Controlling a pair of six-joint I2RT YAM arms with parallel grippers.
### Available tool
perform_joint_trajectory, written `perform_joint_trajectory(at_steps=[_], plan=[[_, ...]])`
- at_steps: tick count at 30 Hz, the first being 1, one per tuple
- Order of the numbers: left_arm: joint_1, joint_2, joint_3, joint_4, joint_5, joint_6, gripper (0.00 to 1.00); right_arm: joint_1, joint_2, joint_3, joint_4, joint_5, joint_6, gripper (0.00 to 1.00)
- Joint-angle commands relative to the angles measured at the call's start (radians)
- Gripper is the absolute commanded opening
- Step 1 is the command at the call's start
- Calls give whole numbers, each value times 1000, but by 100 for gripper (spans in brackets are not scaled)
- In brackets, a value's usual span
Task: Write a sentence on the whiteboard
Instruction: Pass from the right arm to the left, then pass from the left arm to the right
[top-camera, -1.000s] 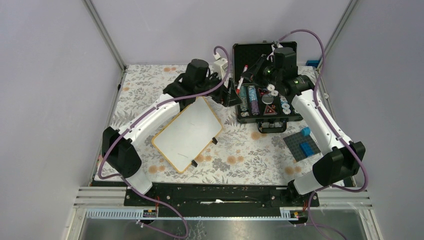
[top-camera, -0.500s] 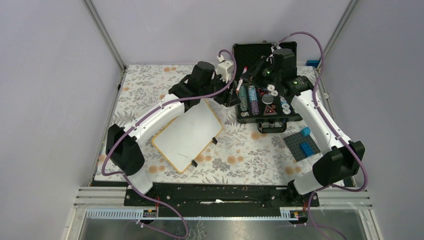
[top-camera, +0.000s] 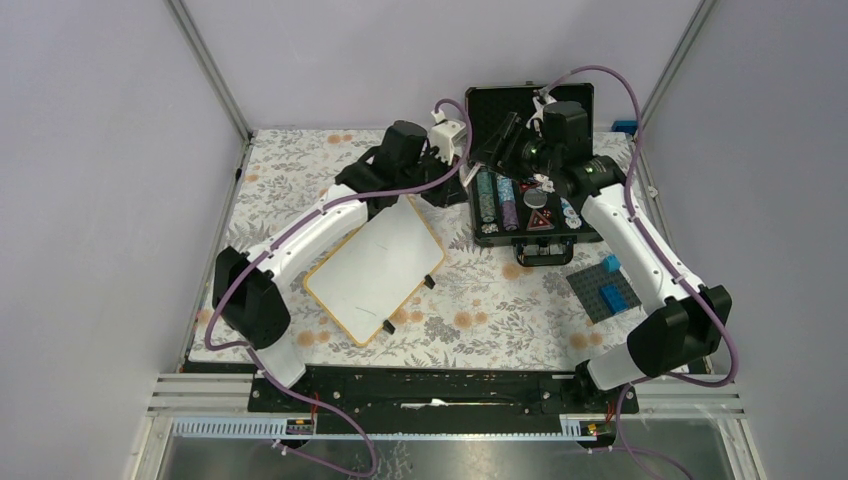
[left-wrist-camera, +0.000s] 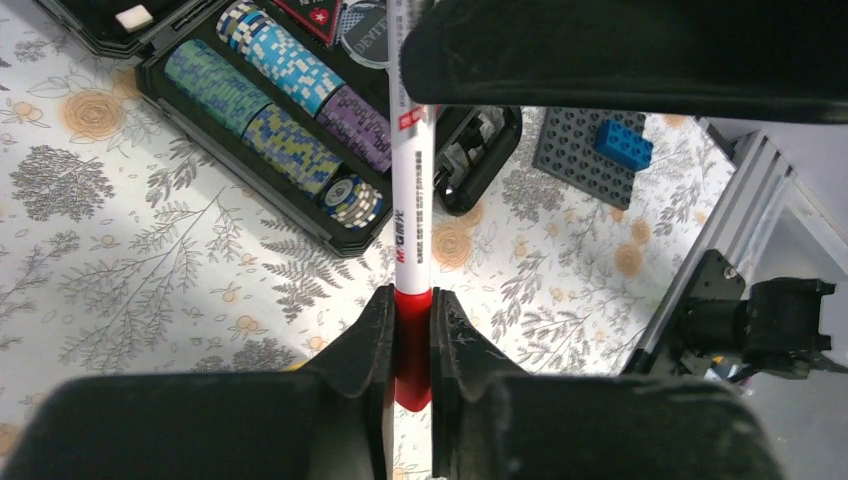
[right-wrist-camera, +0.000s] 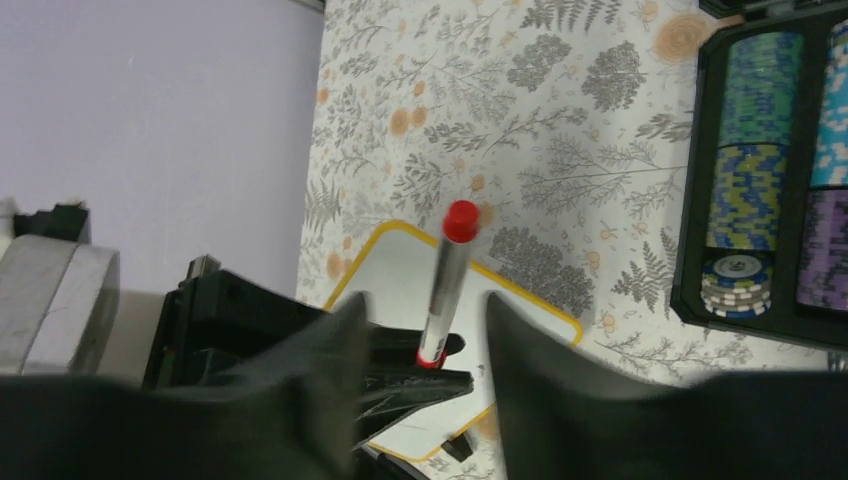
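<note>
Near one whiteboard (top-camera: 375, 268), left gripper (left-wrist-camera: 412, 300) clamps one marker (left-wrist-camera: 412, 220); right gripper (right-wrist-camera: 422, 302) spread apart.

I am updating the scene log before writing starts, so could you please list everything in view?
whiteboard: one, white with a pale rim, blank, left of centre on the cloth.
marker: one, white and red, in the air at far centre.
case: one, black, open, far right.
chips: rows of stacks, green, blue and purple, in the case.
plate: one, dark grey-blue, near right.
bricks: at least two, blue, on the plate.
cloth: one, floral, covering the table.
left gripper: black, shut on the marker.
right gripper: black, open, fingers either side of the marker, not touching.
</note>
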Motion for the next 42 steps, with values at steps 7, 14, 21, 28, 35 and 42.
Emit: perform_joint_trajectory(at_steps=[7,14,21,28,35,42], plan=[[38,-121,-10,-171,184,403,0,-92,-79,-105,116,-435,-153,91],[48,-179,28,-413,209,717,0,-104,-89,-185,183,-780,-216,95],[28,-156,73,-569,216,859,0,-72,-101,-251,393,-916,-92,78],[-12,-139,88,-532,197,813,0,-34,-87,-236,263,-893,-185,70],[-25,-132,89,-502,190,808,0,14,-59,-196,134,-858,-298,55],[-26,-130,82,-501,172,820,0,29,-40,-173,31,-851,-381,49]])
